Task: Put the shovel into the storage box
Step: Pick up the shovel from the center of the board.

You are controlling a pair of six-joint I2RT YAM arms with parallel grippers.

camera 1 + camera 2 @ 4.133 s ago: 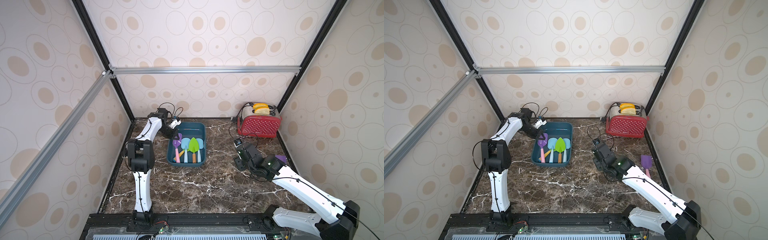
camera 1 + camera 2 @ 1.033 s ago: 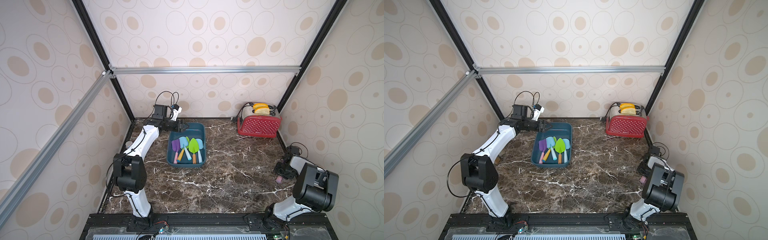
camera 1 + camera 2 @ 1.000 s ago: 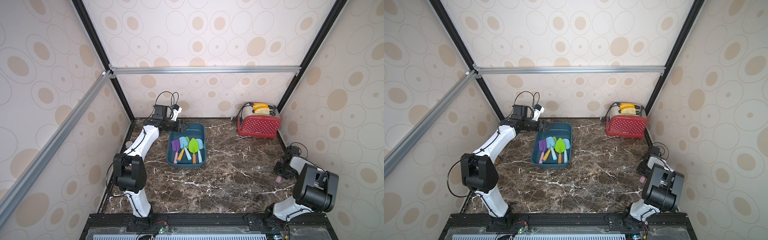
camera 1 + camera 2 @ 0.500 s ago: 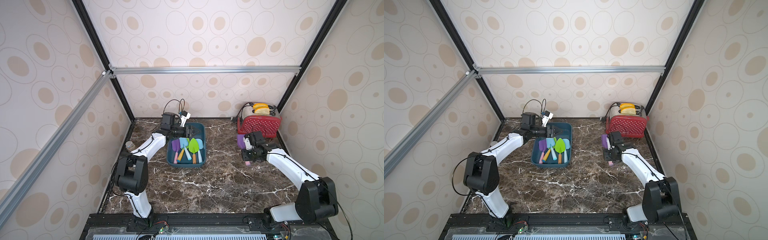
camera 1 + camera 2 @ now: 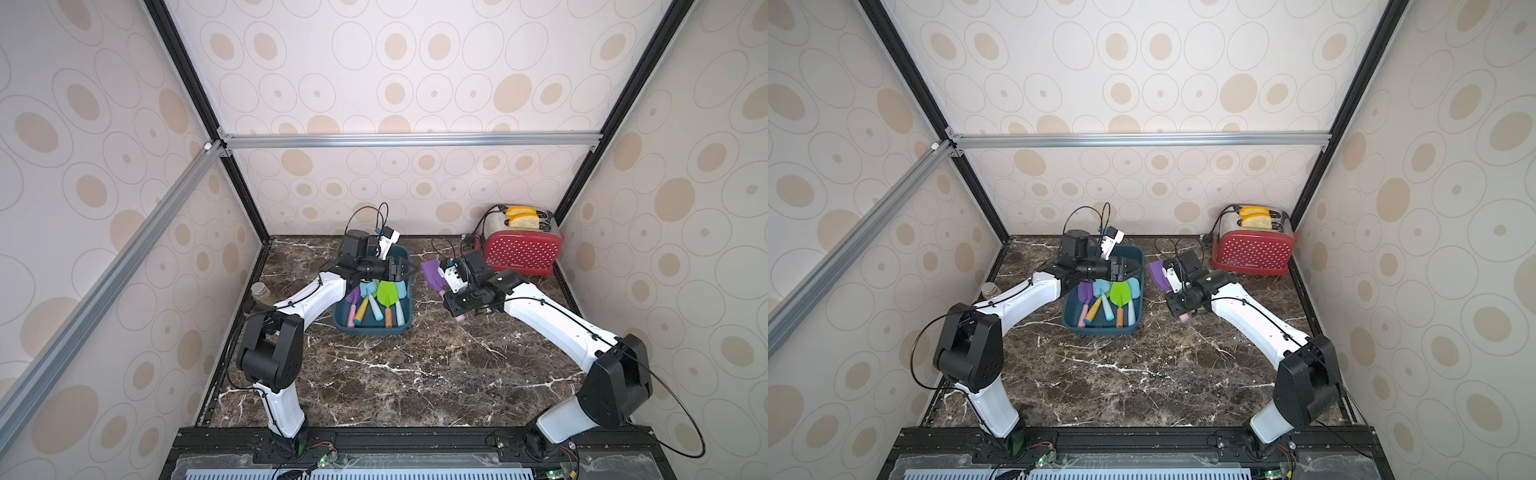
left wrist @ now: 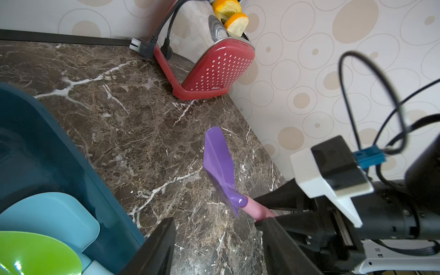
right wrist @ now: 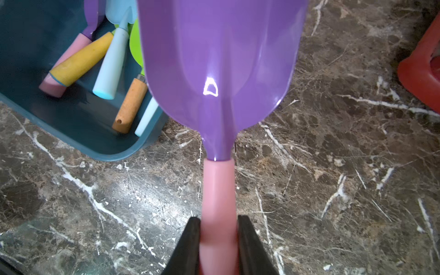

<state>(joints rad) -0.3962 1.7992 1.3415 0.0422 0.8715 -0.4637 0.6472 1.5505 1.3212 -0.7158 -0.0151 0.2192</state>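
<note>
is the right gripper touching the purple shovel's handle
Touching. In the right wrist view the right gripper has its black fingers pressed against both sides of the pink handle of the purple shovel.

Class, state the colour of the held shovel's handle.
The shovel has a pink handle; best seen in the right wrist view.

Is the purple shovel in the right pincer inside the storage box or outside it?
Outside. The purple shovel is beside the storage box, over bare table, its pink handle clamped in the right pincer.
</note>
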